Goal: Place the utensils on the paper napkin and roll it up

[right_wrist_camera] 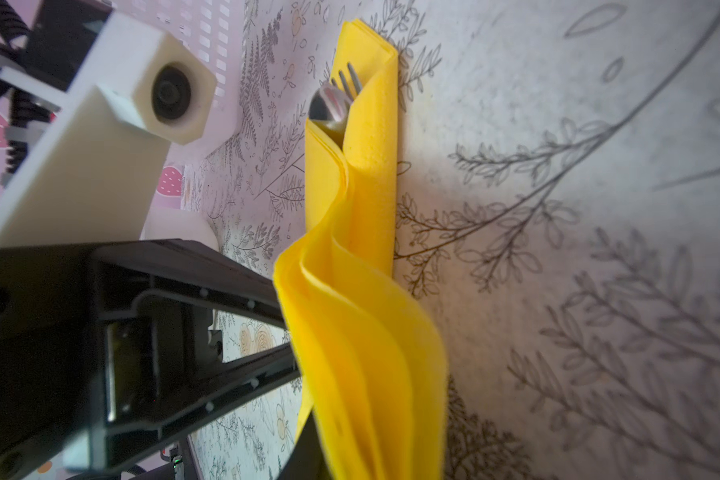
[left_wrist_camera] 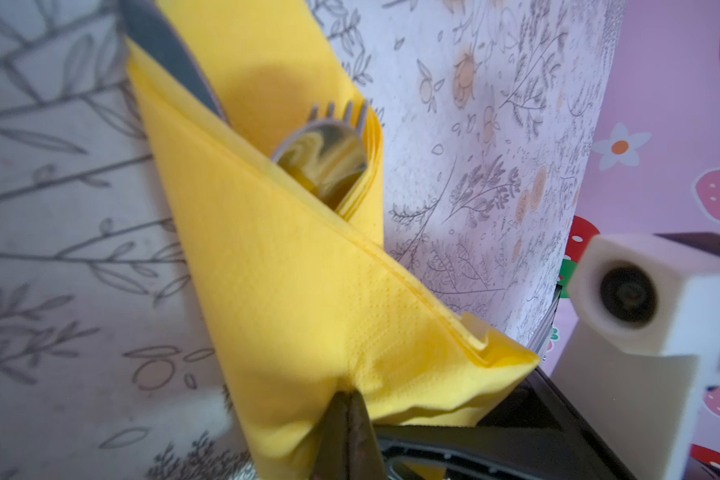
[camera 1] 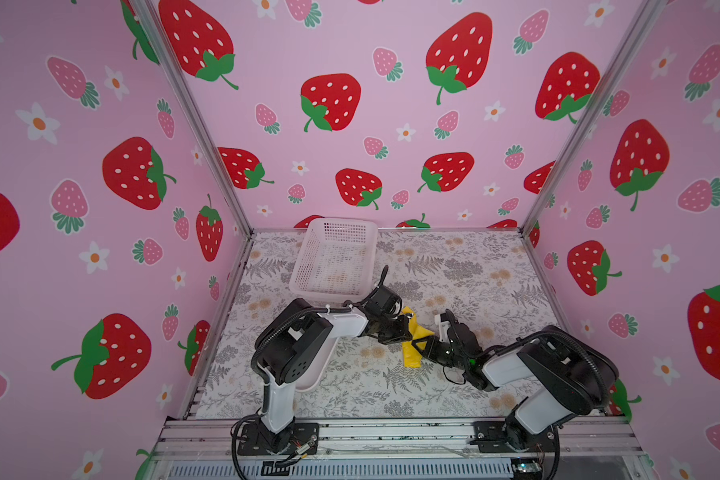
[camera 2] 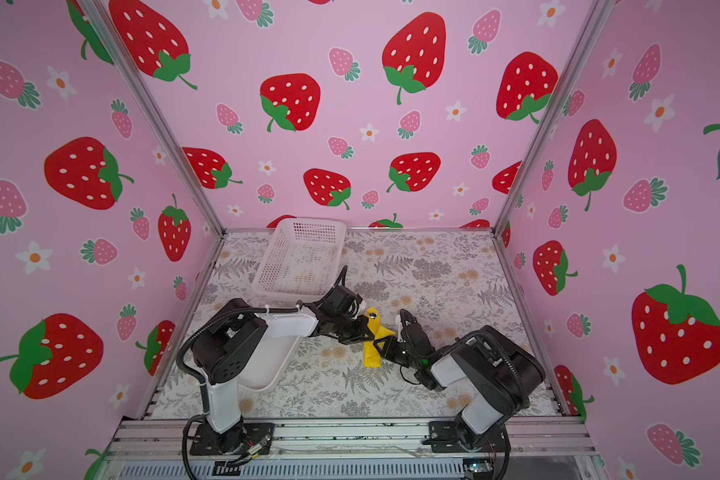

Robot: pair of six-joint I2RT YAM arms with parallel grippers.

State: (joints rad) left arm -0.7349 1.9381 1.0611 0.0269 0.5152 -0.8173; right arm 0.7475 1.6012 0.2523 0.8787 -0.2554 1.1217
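Left pincer [left_wrist_camera: 346,419], fully closed, nips the folded flap of the yellow napkin [left_wrist_camera: 292,291]. The cutlery [left_wrist_camera: 329,153] lies wrapped just beyond its tips. Right pincer [camera 1: 418,345] meets the same flap opposite, but paper hides its jaws, so its grip cannot be told.

The napkin [camera 1: 411,358] is laid near the middle of the table [camera 1: 474,266], with the utensils [left_wrist_camera: 323,160] tucked inside it. The basket [camera 1: 306,259] is set behind it, to the left. The tray [camera 1: 313,372] is placed before the basket, left of the napkin.
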